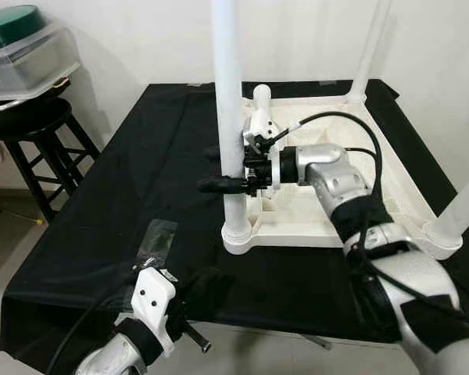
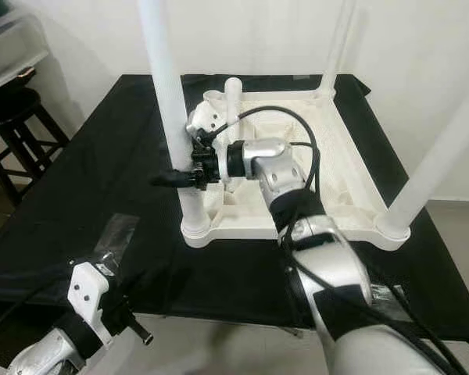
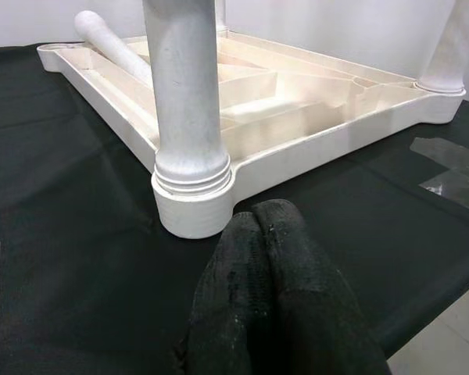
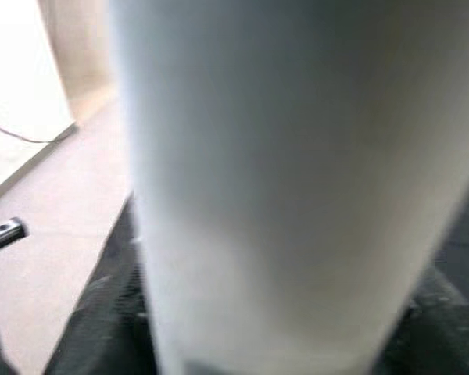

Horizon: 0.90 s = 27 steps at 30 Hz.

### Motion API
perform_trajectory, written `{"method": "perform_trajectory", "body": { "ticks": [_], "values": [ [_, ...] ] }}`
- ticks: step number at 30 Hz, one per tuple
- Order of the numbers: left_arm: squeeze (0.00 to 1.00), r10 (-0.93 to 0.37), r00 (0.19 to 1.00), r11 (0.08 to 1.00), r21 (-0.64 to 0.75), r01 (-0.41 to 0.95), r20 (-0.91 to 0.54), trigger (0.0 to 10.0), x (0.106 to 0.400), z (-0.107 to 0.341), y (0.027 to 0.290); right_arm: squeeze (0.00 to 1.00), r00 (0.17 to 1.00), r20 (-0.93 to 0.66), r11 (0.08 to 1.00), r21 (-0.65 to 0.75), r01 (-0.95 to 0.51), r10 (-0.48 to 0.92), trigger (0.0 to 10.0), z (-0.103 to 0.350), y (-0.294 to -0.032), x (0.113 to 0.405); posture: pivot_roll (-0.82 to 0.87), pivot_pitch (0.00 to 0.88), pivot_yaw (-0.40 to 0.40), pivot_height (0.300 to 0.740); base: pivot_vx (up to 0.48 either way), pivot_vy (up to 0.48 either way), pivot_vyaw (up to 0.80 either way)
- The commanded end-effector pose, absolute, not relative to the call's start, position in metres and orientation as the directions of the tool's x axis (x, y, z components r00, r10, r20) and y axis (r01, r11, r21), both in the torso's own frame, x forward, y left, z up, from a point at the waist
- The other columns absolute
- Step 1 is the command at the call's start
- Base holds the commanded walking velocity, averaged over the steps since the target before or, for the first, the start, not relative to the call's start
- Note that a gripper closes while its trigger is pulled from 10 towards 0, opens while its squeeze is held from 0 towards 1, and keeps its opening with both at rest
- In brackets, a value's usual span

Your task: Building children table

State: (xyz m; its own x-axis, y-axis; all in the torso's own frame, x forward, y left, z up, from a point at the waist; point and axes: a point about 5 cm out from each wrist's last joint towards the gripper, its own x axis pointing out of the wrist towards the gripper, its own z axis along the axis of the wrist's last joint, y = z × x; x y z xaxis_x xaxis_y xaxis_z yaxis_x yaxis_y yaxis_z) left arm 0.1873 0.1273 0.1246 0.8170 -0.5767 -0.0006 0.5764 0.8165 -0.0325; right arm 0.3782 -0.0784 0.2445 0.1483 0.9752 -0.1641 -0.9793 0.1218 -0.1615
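A white plastic children's table (image 1: 297, 234) lies upside down on a black cloth. Three white legs stand in its corner sockets: the near-left leg (image 1: 228, 94), the far-right leg (image 1: 371, 47) and the near-right leg (image 1: 465, 207). A fourth, loose leg (image 1: 261, 105) rests slanted at the far-left corner. My right gripper (image 1: 219, 168) reaches across the tabletop and is shut on the near-left leg, a black finger on each side of it. That leg looms close and blurred in the right wrist view (image 4: 281, 187). My left gripper (image 3: 256, 223) hangs low by the cloth's front edge, shut and empty, pointing at that leg's socket (image 3: 191, 199).
A black stool (image 1: 31, 125) at the far left carries a clear container with a green lid (image 1: 23, 47). A strip of clear tape is stuck on the cloth near the front left. White walls close off the back and right.
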Motion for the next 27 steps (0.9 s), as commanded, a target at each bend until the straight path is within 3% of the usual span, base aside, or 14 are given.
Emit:
{"method": "perform_trajectory", "body": {
  "ticks": [1,8,13,14,15,16,17,18,19,20,21,27],
  "values": [
    [0.0,-0.573,0.819,0.819,-0.038,0.572,-0.021,10.0,0.186,0.119,0.128,0.0,0.135,-0.16,0.11,-0.156,-0.982,0.978,0.0,0.243,-0.079,0.378,0.09,0.049,0.026,0.74,0.0,0.0,0.0],
    [0.0,-0.579,0.815,0.815,-0.046,0.577,-0.015,10.0,0.187,0.12,0.126,0.0,0.146,-0.174,0.124,-0.133,-0.983,0.974,0.0,0.225,-0.086,0.377,0.07,0.053,0.019,0.74,0.0,0.0,0.0],
    [0.0,-0.58,0.814,0.814,-0.048,0.579,-0.01,10.0,0.186,0.121,0.125,0.0,0.237,-0.196,0.212,-0.141,-0.967,0.951,0.0,0.205,-0.099,0.375,0.06,0.068,0.008,0.74,0.0,0.0,0.0],
    [0.0,-0.58,0.814,0.814,-0.049,0.579,-0.008,10.0,0.186,0.121,0.126,0.0,0.341,-0.192,0.328,-0.097,-0.94,0.92,0.0,0.19,-0.1,0.373,0.06,0.074,-0.003,0.74,0.0,0.0,0.0],
    [0.0,-0.58,0.814,0.814,-0.049,0.579,-0.008,10.0,0.186,0.121,0.126,0.0,0.341,-0.192,0.328,-0.097,-0.94,0.92,0.0,0.19,-0.1,0.373,0.06,0.074,-0.003,0.74,0.0,0.0,0.0],
    [0.0,-0.581,0.814,0.813,-0.05,0.58,-0.007,10.0,0.185,0.122,0.126,0.0,0.653,-0.168,0.656,-0.046,-0.753,0.738,0.0,0.169,-0.1,0.377,0.07,0.076,-0.005,0.74,0.0,0.0,0.0],
    [0.0,-0.581,0.814,0.813,-0.05,0.58,-0.006,10.0,0.184,0.122,0.127,0.0,0.799,-0.254,0.837,0.122,-0.533,0.545,0.0,0.137,-0.099,0.358,0.07,0.083,-0.005,0.74,0.0,0.0,0.0],
    [0.0,-0.581,0.814,0.813,-0.05,0.58,-0.006,10.0,0.184,0.122,0.127,0.0,0.799,-0.254,0.837,0.122,-0.533,0.545,0.0,0.137,-0.099,0.358,0.07,0.083,-0.005,0.74,0.0,0.0,0.0],
    [0.0,-0.583,0.813,0.812,-0.05,0.582,-0.006,10.0,0.184,0.123,0.128,0.0,0.812,-0.34,0.879,0.129,-0.46,0.475,0.0,0.112,-0.095,0.326,0.07,0.107,0.005,0.74,0.0,0.0,0.0],
    [0.0,-0.583,0.813,0.812,-0.05,0.582,-0.006,10.0,0.184,0.123,0.128,0.0,0.812,-0.34,0.879,0.129,-0.46,0.475,0.0,0.112,-0.095,0.326,0.07,0.107,0.005,0.74,0.0,0.0,0.0],
    [0.0,-0.584,0.812,0.811,-0.049,0.583,-0.007,10.0,0.184,0.124,0.129,0.0,0.801,-0.373,0.881,0.133,-0.453,0.468,0.0,0.102,-0.091,0.304,0.07,0.107,0.005,0.74,0.0,0.0,0.0],
    [0.0,-0.601,0.799,0.798,-0.063,0.599,-0.01,10.0,0.185,0.122,0.129,0.0,0.764,-0.308,0.819,0.11,-0.563,0.567,0.0,0.115,-0.085,0.315,0.04,0.091,0.011,0.74,0.0,0.0,0.0]
  ]
}}
